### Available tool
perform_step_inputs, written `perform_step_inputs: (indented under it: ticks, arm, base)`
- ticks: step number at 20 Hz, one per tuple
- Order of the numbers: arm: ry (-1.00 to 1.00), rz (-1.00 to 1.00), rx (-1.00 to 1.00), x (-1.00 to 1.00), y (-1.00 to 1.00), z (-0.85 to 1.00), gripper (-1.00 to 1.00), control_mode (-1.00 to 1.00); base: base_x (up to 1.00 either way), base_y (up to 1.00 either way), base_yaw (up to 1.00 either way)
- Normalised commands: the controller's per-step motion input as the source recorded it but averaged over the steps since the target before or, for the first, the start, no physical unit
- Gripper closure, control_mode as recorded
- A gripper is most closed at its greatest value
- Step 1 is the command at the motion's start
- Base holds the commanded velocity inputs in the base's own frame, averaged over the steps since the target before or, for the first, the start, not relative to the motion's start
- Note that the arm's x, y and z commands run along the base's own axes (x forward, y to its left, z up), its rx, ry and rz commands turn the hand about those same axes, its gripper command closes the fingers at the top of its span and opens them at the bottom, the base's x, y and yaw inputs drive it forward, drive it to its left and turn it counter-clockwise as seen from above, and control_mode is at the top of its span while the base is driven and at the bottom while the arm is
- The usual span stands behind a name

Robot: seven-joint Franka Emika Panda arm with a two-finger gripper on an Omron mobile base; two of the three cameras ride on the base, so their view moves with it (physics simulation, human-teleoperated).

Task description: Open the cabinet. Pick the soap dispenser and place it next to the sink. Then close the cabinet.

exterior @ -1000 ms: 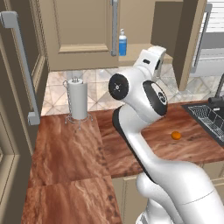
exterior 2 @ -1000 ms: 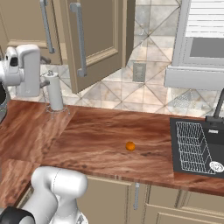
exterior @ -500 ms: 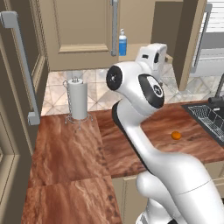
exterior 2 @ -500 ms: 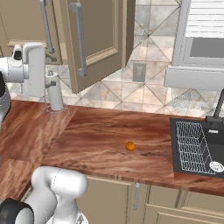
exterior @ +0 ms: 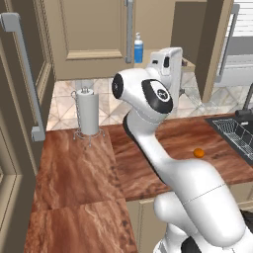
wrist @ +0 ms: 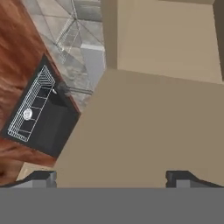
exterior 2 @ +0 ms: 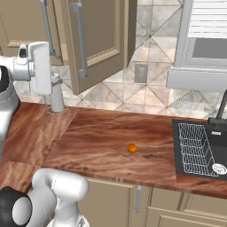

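We see one two-finger gripper (wrist: 111, 175) with its two dark fingertips (wrist: 41, 177) spread wide, pinching nothing, and the beige inner face of the double-door wall cabinet's open right door just ahead of them. One small blue soap dispenser with a white pump top (exterior: 139, 48) stands on the open cabinet's shelf, above and left of the hand. One dark recessed sink with a wire rack (exterior 2: 199, 148) lies well off to the fingers' side, as do one small orange ball (exterior 2: 131, 148) and one white paper towel roll on a wire stand (exterior: 88, 111).

paper towel roll (exterior: 89, 114): upright on wooden counter (exterior: 79, 173) | orange ball (exterior 2: 131, 148): mid-counter | window with white blinds: upper right
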Motion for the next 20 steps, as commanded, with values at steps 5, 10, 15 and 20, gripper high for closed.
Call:
perform_step_inputs:
  ticks: [5, 10, 15, 20]
  arm:
    - [0.06, -0.08, -0.07, 0.17, -0.41, 0.00, -1.00, -1.00]
    - [0.08, -0.09, -0.01, 0.00, -0.49, 0.00, -1.00, -1.00]
    - [0.08, -0.08, 0.00, 0.00, -0.47, 0.00, -1.00, -1.00]
    - [0.05, -0.07, 0.00, 0.00, -0.43, 0.00, -1.00, -1.00]
  base:
    - [0.00, 0.00, 0.00]
    - [0.00, 0.00, 0.00]
    - [0.00, 0.00, 0.00]
    - [0.00, 0.00, 0.00]
